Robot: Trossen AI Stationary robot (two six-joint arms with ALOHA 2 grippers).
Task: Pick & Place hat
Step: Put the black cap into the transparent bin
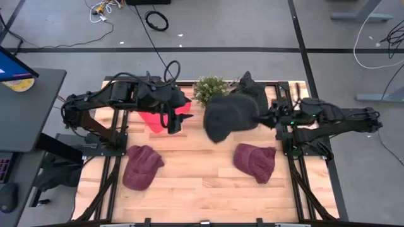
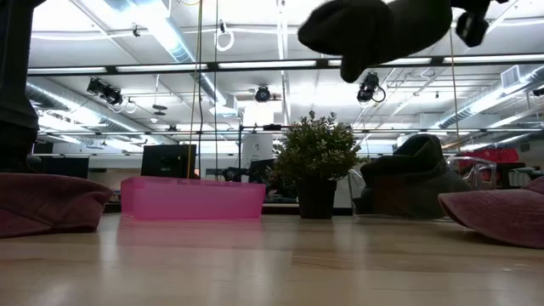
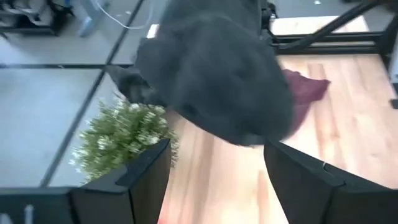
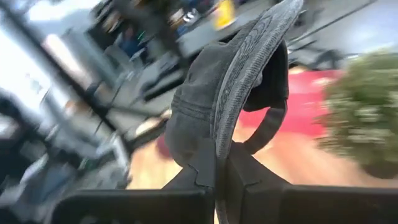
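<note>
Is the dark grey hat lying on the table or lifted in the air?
Lifted. The right gripper is shut on the hat; the low view shows it high above the table.

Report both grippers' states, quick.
Left gripper: open, empty, above the pink bin.
Right gripper: shut on the dark grey hat, held in the air.
</note>
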